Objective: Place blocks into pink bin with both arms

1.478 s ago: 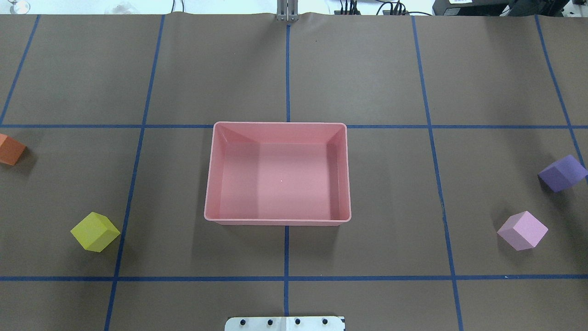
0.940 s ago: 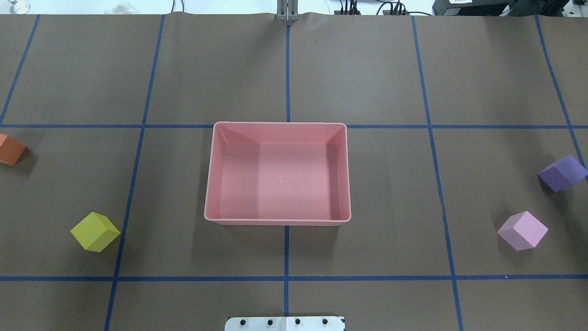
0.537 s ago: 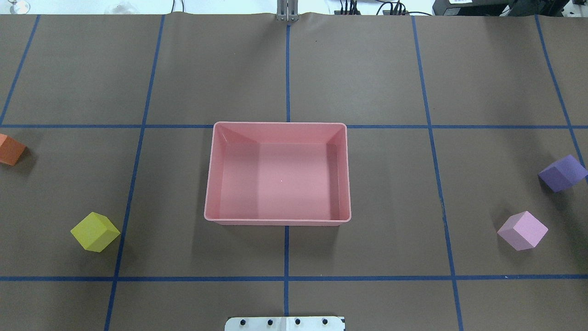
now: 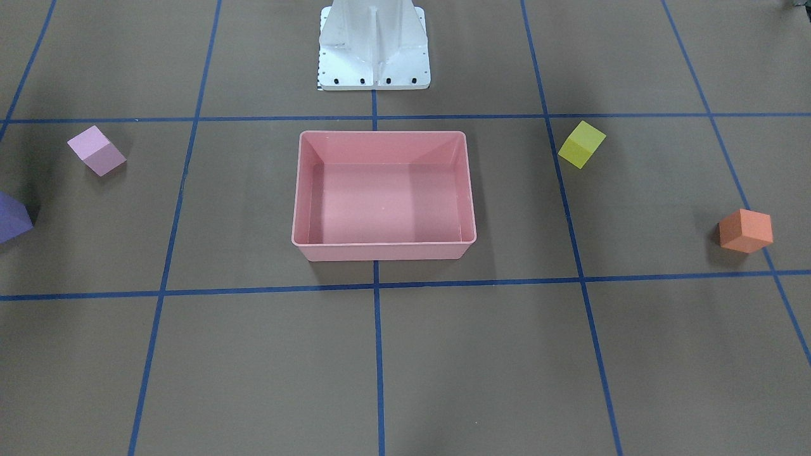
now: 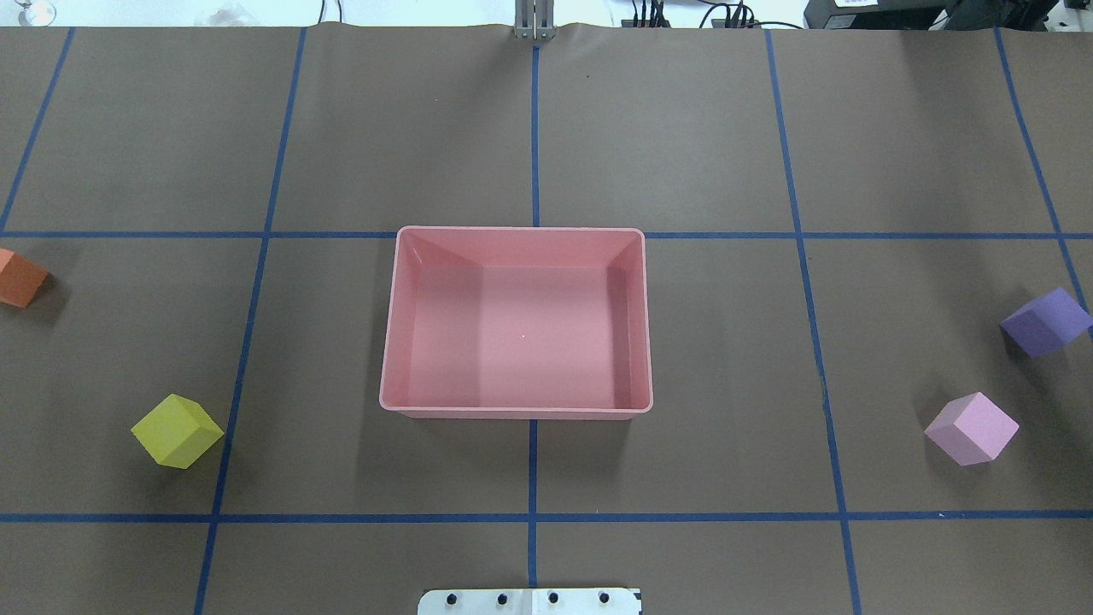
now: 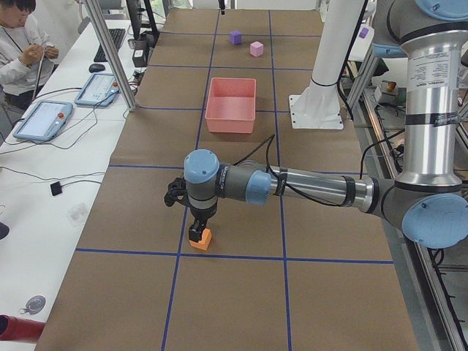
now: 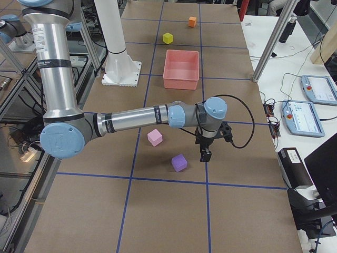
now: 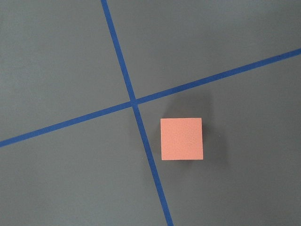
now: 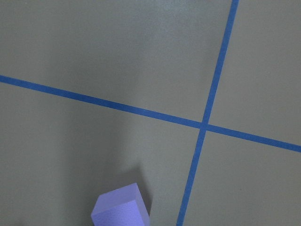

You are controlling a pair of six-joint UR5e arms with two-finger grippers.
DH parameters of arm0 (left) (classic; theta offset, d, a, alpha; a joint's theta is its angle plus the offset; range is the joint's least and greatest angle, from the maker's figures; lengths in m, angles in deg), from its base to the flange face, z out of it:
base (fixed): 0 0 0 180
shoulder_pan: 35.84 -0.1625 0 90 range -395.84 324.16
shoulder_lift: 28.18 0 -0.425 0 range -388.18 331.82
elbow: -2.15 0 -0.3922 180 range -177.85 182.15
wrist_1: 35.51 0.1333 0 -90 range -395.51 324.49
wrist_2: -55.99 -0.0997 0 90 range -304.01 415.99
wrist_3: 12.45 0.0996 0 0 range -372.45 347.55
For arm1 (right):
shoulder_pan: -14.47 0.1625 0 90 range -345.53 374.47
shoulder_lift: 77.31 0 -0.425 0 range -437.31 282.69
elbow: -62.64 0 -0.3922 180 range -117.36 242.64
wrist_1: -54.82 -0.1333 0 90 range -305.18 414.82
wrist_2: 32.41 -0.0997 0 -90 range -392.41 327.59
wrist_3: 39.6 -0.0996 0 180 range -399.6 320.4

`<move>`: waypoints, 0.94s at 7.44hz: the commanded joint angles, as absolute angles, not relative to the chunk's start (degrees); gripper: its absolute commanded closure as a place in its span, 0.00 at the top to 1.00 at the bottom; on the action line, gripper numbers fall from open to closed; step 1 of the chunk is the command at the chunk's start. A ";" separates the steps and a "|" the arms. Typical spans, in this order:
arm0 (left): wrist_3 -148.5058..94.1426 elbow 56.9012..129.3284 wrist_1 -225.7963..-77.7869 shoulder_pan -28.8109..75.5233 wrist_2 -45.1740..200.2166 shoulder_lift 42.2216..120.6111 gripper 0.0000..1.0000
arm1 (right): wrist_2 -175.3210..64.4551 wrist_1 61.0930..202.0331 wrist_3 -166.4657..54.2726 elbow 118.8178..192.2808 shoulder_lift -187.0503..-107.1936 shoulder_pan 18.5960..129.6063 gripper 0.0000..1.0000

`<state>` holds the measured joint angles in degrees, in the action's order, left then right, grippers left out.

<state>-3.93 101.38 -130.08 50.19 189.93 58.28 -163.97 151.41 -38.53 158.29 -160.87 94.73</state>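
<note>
The empty pink bin (image 5: 521, 229) sits mid-table. An orange block (image 5: 19, 278) and a yellow block (image 5: 178, 430) lie on the left, a purple block (image 5: 1045, 321) and a light pink block (image 5: 972, 428) on the right. In the exterior left view my left gripper (image 6: 196, 232) hangs high over the orange block (image 6: 200, 239); I cannot tell whether it is open or shut. In the exterior right view my right gripper (image 7: 204, 156) hovers beside the purple block (image 7: 179, 162); its state I cannot tell either. Neither wrist view shows any fingers.
The white bolted pedestal (image 4: 374, 44) stands in front of the bin. Blue tape lines grid the brown table cover. A side bench with tablets (image 6: 42, 119) and a seated person (image 6: 22, 44) runs along the far edge, with metal posts (image 6: 110, 51) at it.
</note>
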 commanded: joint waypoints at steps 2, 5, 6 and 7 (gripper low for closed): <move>-9.32 90.86 -143.73 45.66 190.11 59.88 1.00 | -163.90 151.32 -46.51 161.86 -160.81 89.63 1.00; -24.20 83.91 -158.96 37.48 189.50 61.37 1.00 | -163.90 151.41 -47.15 162.66 -160.90 89.27 1.00; -24.05 81.10 -159.87 36.85 189.49 63.38 1.00 | -163.90 151.41 -47.24 162.75 -160.90 89.26 1.00; -23.79 78.64 -160.05 36.59 189.49 65.06 0.99 | -163.90 151.41 -47.24 162.75 -160.99 89.35 1.00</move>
